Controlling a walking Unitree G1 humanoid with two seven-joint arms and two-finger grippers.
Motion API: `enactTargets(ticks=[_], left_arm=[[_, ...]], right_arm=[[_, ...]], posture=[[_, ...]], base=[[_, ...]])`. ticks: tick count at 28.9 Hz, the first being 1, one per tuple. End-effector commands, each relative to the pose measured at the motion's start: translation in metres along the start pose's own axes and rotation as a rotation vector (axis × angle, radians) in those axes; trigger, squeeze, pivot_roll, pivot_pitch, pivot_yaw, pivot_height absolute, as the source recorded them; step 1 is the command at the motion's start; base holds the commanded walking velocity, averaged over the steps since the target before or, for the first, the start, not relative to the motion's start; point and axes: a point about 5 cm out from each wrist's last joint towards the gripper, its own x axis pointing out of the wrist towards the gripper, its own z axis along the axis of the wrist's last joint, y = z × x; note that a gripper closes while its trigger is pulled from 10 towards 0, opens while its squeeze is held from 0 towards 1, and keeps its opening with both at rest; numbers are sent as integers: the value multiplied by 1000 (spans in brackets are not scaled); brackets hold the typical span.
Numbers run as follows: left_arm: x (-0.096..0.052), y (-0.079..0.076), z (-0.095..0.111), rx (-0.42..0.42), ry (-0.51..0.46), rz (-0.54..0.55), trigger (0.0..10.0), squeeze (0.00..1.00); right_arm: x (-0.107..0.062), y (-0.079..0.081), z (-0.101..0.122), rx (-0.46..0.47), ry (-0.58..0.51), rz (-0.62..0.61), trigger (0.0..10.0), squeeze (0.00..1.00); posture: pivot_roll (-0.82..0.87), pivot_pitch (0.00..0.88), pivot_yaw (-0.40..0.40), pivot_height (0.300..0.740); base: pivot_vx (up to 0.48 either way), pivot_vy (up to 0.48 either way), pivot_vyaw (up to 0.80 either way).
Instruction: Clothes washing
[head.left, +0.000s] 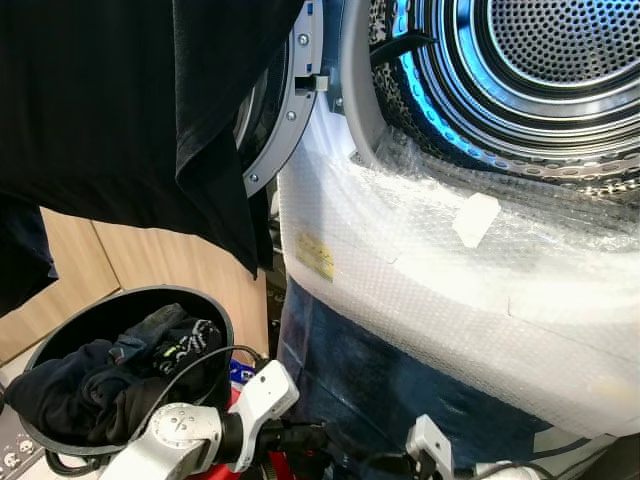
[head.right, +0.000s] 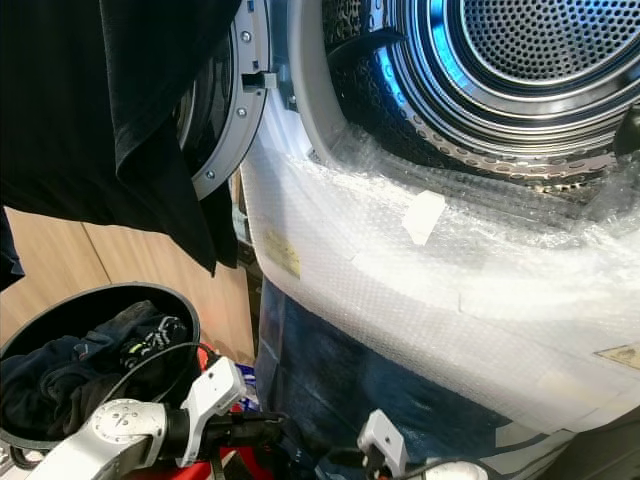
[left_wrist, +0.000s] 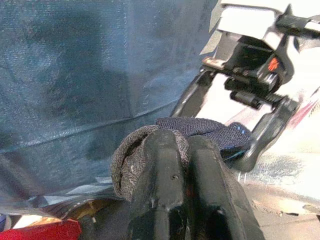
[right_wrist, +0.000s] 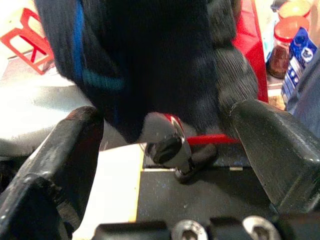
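A dark knitted sock (left_wrist: 205, 129) with a blue stripe is pinched in my left gripper (left_wrist: 186, 142), which is shut on one end of it low in front of the washing machine. My right gripper (right_wrist: 167, 112) is open, and the sock (right_wrist: 150, 60) hangs between its two fingers (right_wrist: 75, 135) without being clamped. Both wrists show at the bottom of the left eye view, the left arm (head.left: 200, 430) and the right arm (head.left: 430, 445). Above them the steel drum (head.left: 540, 60) stands open. At the lower left, a black basket (head.left: 215, 315) holds dark clothes (head.left: 100, 385).
A large black garment (head.left: 130, 100) hangs over the open round door (head.left: 275, 130). Bubble wrap (head.left: 450, 290) covers the machine's front, with dark blue sheeting (head.left: 340, 370) below. A red stool (right_wrist: 30, 30) and jars (right_wrist: 287, 30) stand on the floor.
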Motion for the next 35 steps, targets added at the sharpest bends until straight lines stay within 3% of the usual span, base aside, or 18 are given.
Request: enactTargets(ticks=[1, 2, 3, 4, 9, 18, 19, 20, 21, 22, 35], left_arm=[[2, 2, 5, 26, -8, -3, 0, 0], [2, 2, 5, 27, -9, 0, 0, 0], [2, 3, 5, 29, -9, 2, 0, 0], [4, 4, 7, 34, -14, 9, 0, 0], [4, 5, 7, 34, -3, 25, 0, 0], [6, 5, 2, 16, 9, 29, 0, 0], [9, 5, 1, 14, 12, 29, 0, 0], [15, 3, 3, 9, 2, 16, 0, 0], [16, 2, 4, 8, -2, 12, 0, 0], [18, 1, 5, 10, -11, 5, 0, 0], [19, 2, 9, 14, -25, 6, 0, 0]], right_arm=[[2, -2, 4, 0, 0, -9, 10000, 835], [4, -2, 7, -3, -14, -18, 10000, 333], [7, -3, 9, 5, -28, -32, 10000, 75], [10, -2, 10, 26, -42, -26, 10000, 0], [10, 1, 5, 39, -22, 17, 10000, 0], [9, -4, 6, 82, -42, -43, 10000, 0], [10, -4, 6, 88, -48, -46, 8510, 0], [13, -4, 7, 104, -62, -62, 1176, 0], [14, -4, 7, 107, -65, -67, 1176, 0], [16, -3, 7, 106, -68, -63, 0, 0], [27, 1, 9, 120, -100, -51, 0, 0]], posture=[[78, 0, -52, 740], [81, 0, -53, 740], [81, 0, -53, 740], [90, 0, -56, 740], [90, 0, -55, 740], [90, 0, -55, 740], [90, 0, -55, 740], [90, 0, -55, 740], [90, 0, -55, 740], [85, 0, -54, 740], [87, 0, -53, 740]], base=[[0, 0, 0], [0, 0, 0], [0, 0, 0], [0, 0, 0], [0, 0, 0], [0, 0, 0], [0, 0, 0], [0, 0, 0], [0, 0, 0], [0, 0, 0], [0, 0, 0]])
